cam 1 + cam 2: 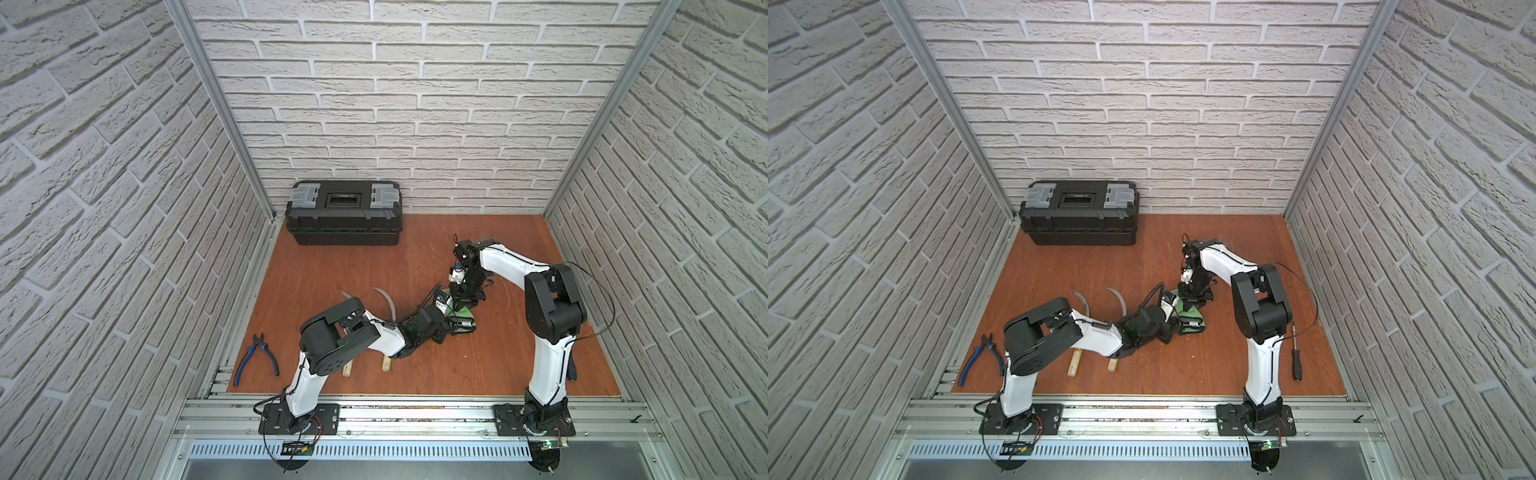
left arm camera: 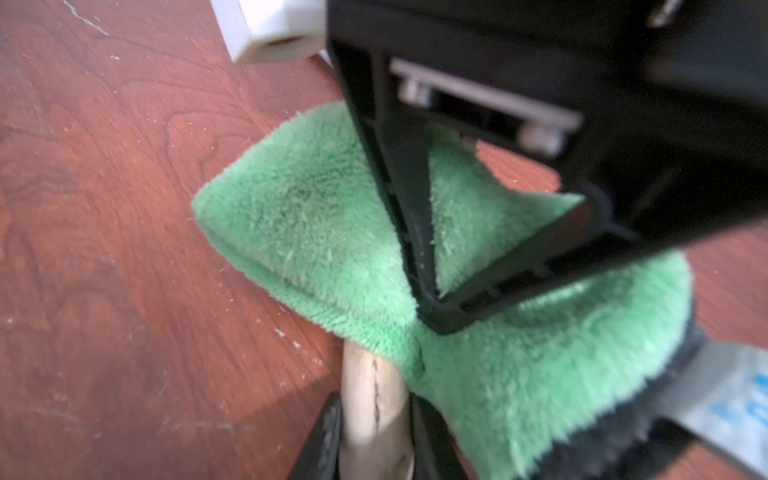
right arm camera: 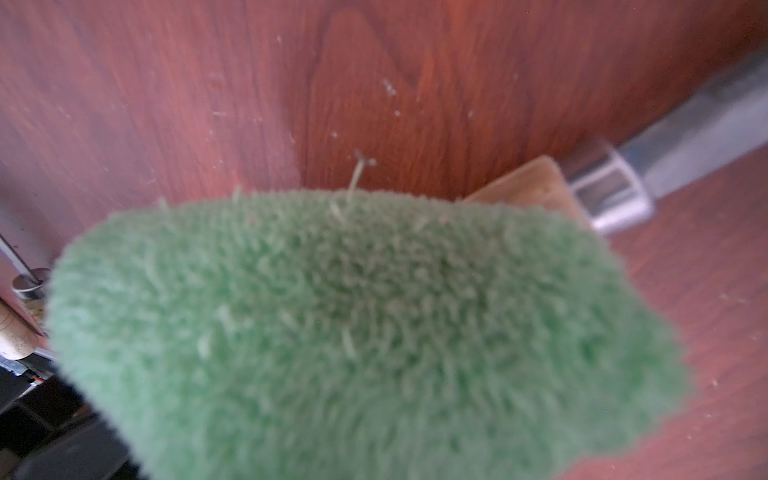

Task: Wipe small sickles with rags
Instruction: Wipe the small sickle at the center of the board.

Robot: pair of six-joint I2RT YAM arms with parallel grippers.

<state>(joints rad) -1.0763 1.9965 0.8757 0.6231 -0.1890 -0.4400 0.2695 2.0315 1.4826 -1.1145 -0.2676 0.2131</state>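
Green rag (image 1: pixel 462 312) is held just above the worktop (image 1: pixel 457 365) in both top views, where your arms meet; two sickles (image 1: pixel 385 300) lie under the left arm, handles toward the bases, blades toward the back wall, probably yet to wipe. Left wrist view: left fingers (image 2: pixel 324 436) clamp a third sickle's handle (image 2: pixel 372 390), its length running away under the rag, which the right fingers (image 2: pixel 415 232) pinch. Right wrist view: rag fills about the lower half, so wiping looks under way.

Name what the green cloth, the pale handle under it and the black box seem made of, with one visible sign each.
Green cloth: likely microfibre, going by its fluffy upright pile.
Handle: pale bare wood, matt, with a dark crack along it.
Black box: probably moulded plastic, matt, with ribbed walls and grey lid parts.
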